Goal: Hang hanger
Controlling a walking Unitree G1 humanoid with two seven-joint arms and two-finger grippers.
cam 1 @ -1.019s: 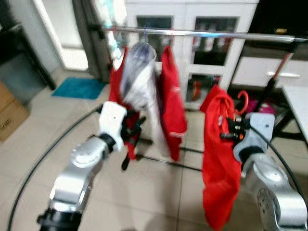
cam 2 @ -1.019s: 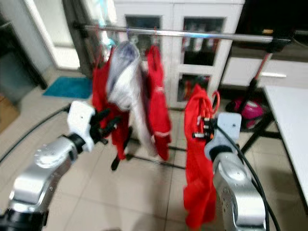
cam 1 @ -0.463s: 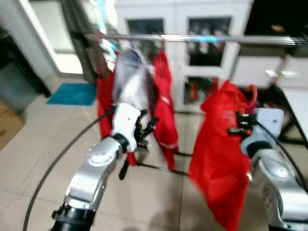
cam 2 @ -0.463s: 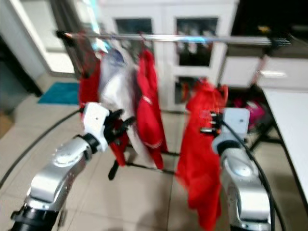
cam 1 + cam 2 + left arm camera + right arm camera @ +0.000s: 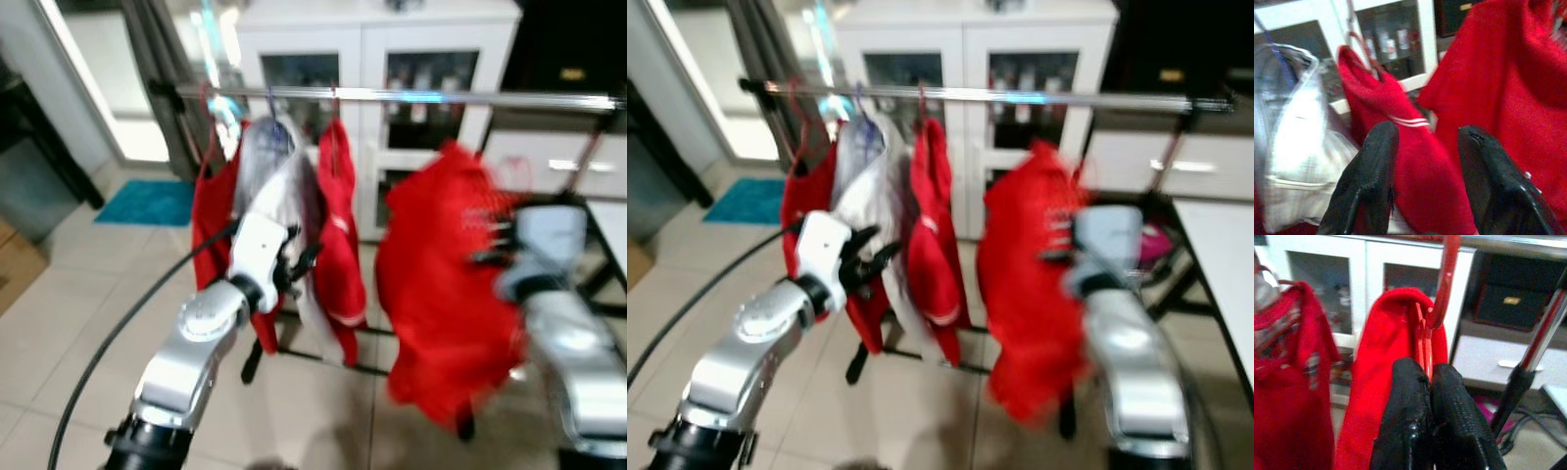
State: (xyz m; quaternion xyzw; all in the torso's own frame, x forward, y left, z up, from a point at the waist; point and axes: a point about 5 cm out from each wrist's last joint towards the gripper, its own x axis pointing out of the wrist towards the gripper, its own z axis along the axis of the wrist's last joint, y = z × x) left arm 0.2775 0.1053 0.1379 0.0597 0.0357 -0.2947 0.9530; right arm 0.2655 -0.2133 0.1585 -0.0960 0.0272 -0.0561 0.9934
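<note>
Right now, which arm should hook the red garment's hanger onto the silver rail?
Right. The right gripper is shut on the red plastic hanger, its hook just under the silver metal rail. The left gripper is open, empty, by hung clothes.

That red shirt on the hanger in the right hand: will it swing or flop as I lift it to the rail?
Probably both. The red shirt drapes in loose folds, so it looks floppy and likely to sway. The right hand is pinched on the thin red hanger just below its hook, so the shirt may pivot there. It seems light; the rail is close above.
</note>
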